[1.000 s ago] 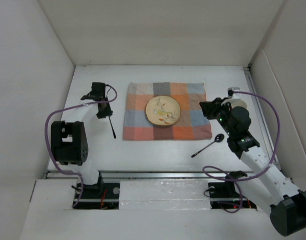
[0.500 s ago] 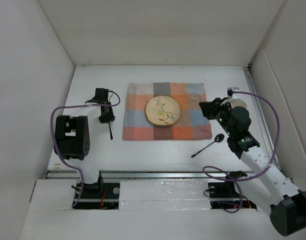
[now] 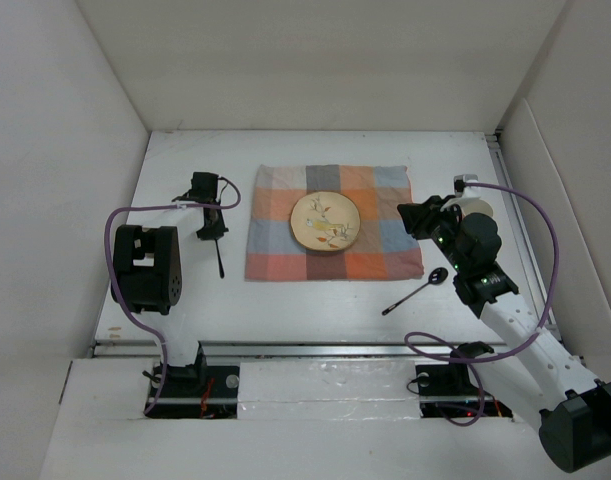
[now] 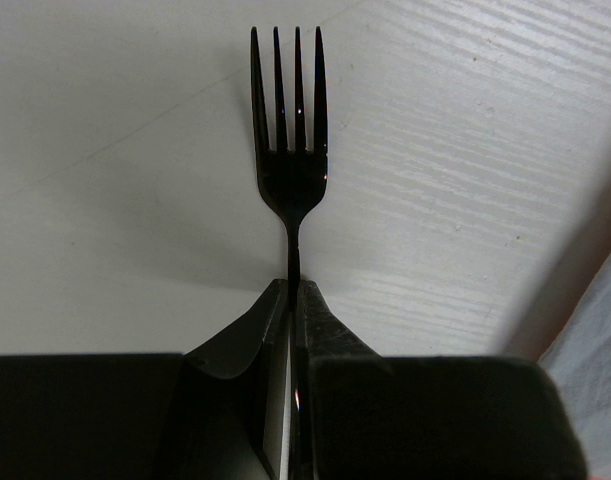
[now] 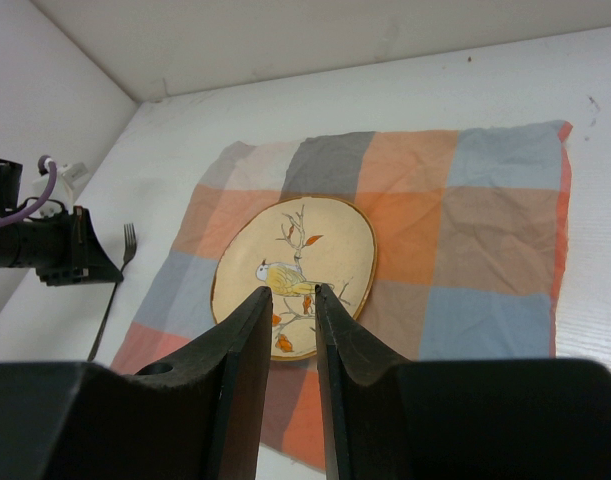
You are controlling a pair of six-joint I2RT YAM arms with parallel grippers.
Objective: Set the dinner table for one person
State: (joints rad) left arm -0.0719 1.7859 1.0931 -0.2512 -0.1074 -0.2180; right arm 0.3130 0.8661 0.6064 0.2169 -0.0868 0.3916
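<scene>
Since the earlier frames, the left arm has drawn its elbow back and turned its load closer to parallel with the cloth edge. The right arm has not shifted.

Top view: the left arm's fingers point(image 3: 210, 230) are clenched on a slim black metal fork point(image 3: 219, 260). Its handle trails toward the near edge, just beside the checked orange, grey and blue cloth placemat point(image 3: 285, 255). A round cream plate point(image 3: 325, 221) sits centred on the cloth. A black long-handled spoon point(image 3: 415, 290) lies slanted off the cloth's right corner. The flat white bench point(image 3: 315, 300) spans the whole enclosure and carries all of it.

Left wrist view: the fingers grip the fork's neck below its four tines. Contact with the bench cannot be confirmed.

Right wrist view: the right arm's fingers point(image 5: 250, 330) are slightly parted, grasping nothing, poised to the right of the plate, by the cloth's right edge.

Step in hand: placing the fork left of the plate. The next move likely calls for lifting it clear, then carrying it over to the cloth without dragging the handle. The spoon appears yet to be squared.

No brand, label or writing is readable; the plate shows only a bird-and-branch motif.
</scene>
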